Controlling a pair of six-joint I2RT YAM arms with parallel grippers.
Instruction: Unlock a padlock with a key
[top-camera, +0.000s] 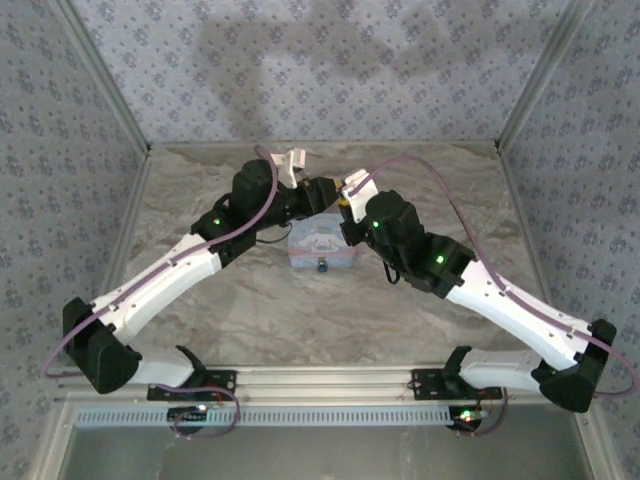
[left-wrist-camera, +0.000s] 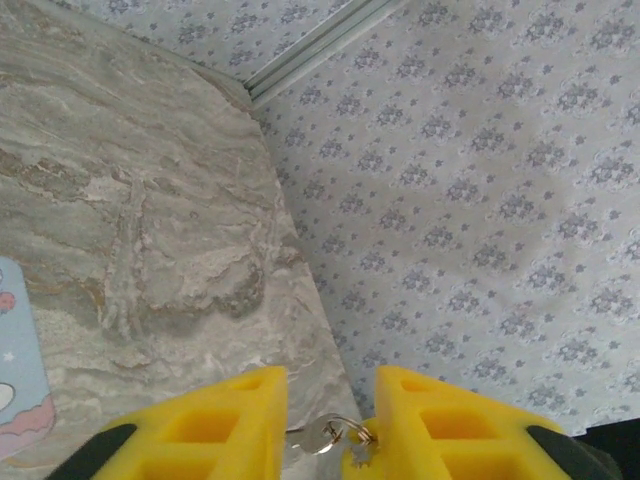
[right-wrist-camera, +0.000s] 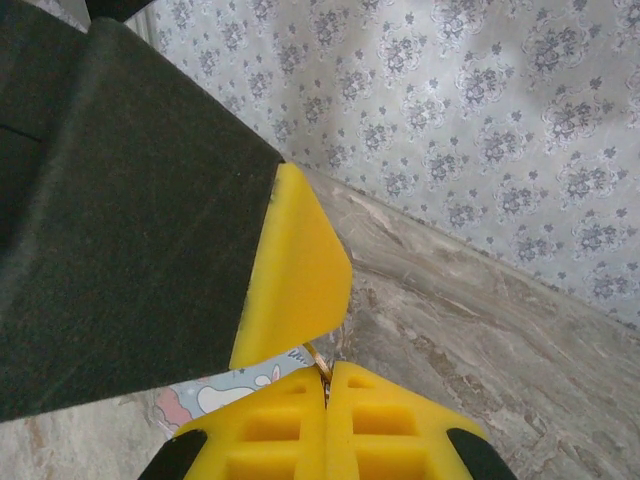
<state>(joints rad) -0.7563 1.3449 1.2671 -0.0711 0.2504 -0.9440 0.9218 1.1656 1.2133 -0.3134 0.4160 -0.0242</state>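
Here, at the left wrist, the left gripper (left-wrist-camera: 330, 402) stands partly spread, with the key (left-wrist-camera: 320, 437) in its gap. At the right wrist, the right gripper (right-wrist-camera: 327, 373) is pressed together, pinching the key ring (right-wrist-camera: 318, 360). From above, the padlock (top-camera: 323, 266) sits against the tin's (top-camera: 303, 250) near side, just nearer than both grippers.

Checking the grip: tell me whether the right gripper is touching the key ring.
Touching. The right wrist view shows the key ring poking out of the seam between the fingers of the shut right gripper, pinched there.
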